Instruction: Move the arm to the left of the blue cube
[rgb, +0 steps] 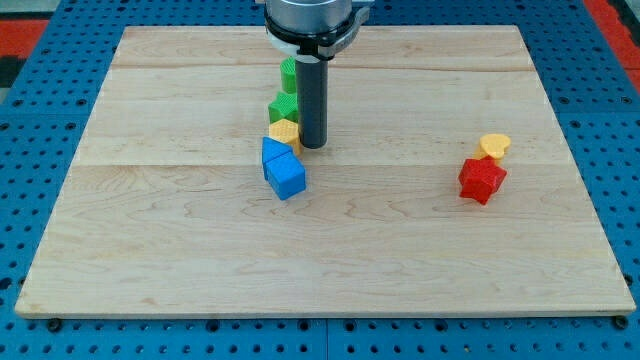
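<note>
The blue cube (287, 177) sits left of the board's middle, with a second blue block (274, 151) touching it at its upper left. My tip (313, 146) rests on the board just above and to the right of the blue cube, right next to a yellow block (284, 131). Two green blocks stand above the yellow one, a lower green block (283, 106) and an upper green block (288, 73) partly hidden by the rod.
A red star-like block (482, 179) lies at the view's right with a yellow heart-like block (494, 146) touching its top. The wooden board (150, 250) lies on a blue perforated table. The arm's grey housing (310, 20) hangs over the board's top edge.
</note>
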